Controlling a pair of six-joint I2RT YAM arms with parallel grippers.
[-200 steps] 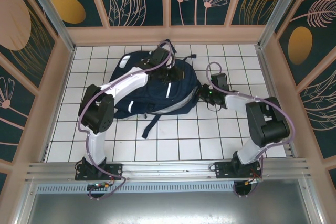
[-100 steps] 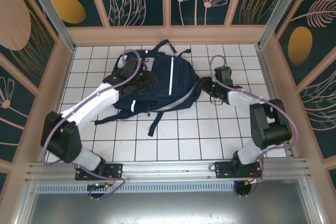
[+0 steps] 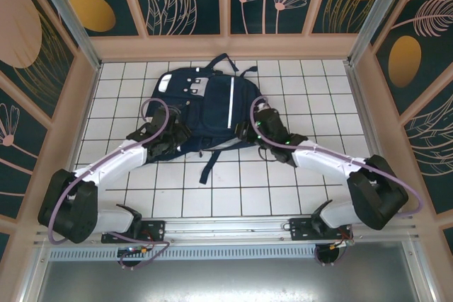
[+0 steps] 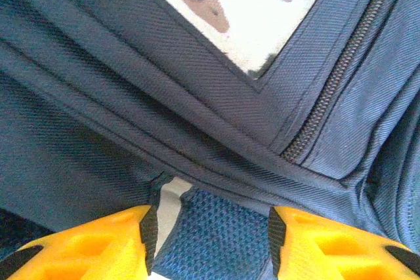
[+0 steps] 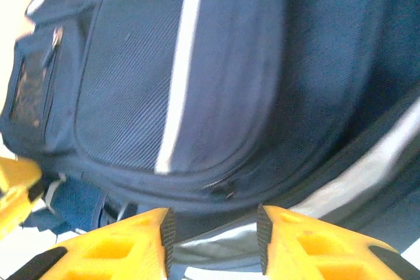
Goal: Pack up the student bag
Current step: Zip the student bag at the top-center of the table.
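Note:
The student bag, a navy backpack with a white stripe and grey patches, lies front up in the middle of the far half of the tiled table. My left gripper is at its near left edge. In the left wrist view the gripper is open, with blue mesh padding lying loose between the pads under the bag's seam and zip. My right gripper is at the bag's near right edge. Its jaws stand open around the bag's grey bottom band, just below the front pocket.
A dark strap trails from the bag toward the near side. Bare white tiles lie to the right of the bag and along the near edge. Low beige walls ring the table on the far, left and right sides.
The left arm has drawn back from the bag's top to its near left edge. The right gripper has opened and moved left to the bag's near right edge. The bag has hardly moved and lies flat.

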